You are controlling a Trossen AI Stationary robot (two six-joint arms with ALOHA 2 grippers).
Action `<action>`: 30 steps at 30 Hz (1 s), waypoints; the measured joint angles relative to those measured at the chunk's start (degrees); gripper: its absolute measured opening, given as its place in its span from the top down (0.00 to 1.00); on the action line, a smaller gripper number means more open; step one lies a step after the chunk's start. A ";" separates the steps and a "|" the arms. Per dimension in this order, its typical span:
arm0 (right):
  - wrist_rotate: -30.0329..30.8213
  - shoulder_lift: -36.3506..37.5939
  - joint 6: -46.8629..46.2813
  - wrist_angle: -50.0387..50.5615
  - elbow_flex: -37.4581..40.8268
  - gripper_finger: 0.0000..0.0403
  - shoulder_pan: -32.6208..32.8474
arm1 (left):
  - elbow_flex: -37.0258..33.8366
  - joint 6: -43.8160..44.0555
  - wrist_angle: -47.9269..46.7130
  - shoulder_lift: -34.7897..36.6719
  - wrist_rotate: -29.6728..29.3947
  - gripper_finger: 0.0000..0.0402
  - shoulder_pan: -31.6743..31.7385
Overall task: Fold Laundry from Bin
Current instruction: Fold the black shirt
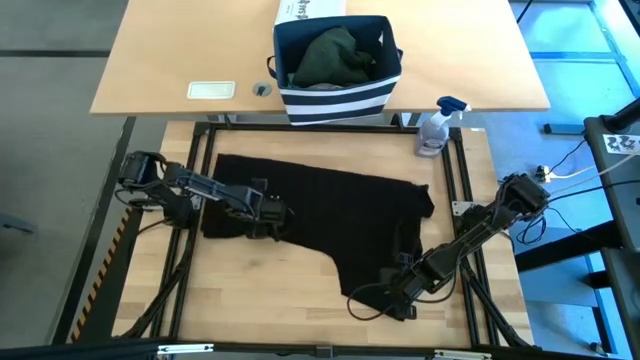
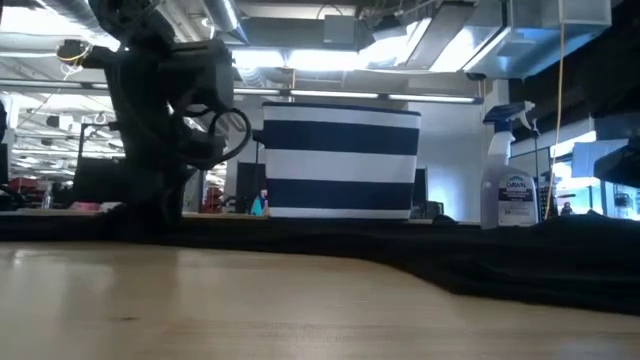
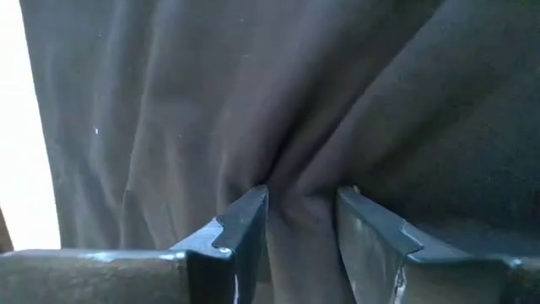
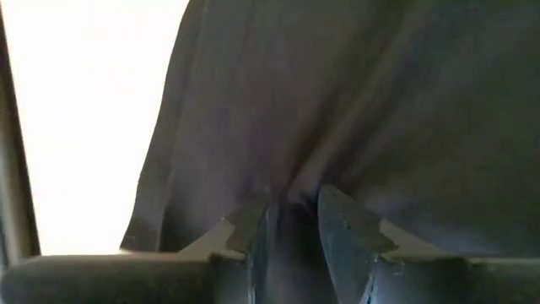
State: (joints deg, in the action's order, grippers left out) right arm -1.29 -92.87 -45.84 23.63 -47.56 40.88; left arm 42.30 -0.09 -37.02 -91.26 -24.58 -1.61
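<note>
A black garment [image 1: 330,215] of the laundry lies spread flat on the wooden table. My left gripper [image 1: 274,217] is shut on it at its near left edge, and my right gripper [image 1: 402,285] is shut on it at its near right end. The bin [image 1: 338,70], navy with white stripes, stands on the far table and holds dark green laundry [image 1: 335,55]. In the low view the bin [image 2: 340,160] rises behind the black garment [image 2: 500,272]. My left gripper pinches a bunched-up ridge of the black cloth [image 3: 297,192] between its two fingers [image 3: 245,221], coming steeply from above. Creases fan out from the pinch. The garment still lies on the table. My right gripper pinches a gathered fold of the black cloth [image 4: 291,190] near the garment's side edge [image 4: 156,169], between its two fingers [image 4: 344,221]. It points steeply down. The cloth around it rests on the table.
A spray bottle [image 1: 437,125] stands at the table's far right corner, also in the low view [image 2: 508,190]. A white printed box [image 1: 308,10] sits behind the bin. Bare wood [image 1: 260,295] lies near the front left.
</note>
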 joint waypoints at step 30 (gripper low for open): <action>13.59 3.70 6.42 -12.58 -0.14 0.75 12.46 | 2.75 1.33 45.51 -0.37 -0.99 0.66 -28.81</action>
State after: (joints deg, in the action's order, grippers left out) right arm 12.30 -89.17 -39.43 11.05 -47.70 53.34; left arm 45.06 1.25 8.49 -91.63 -25.57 -30.41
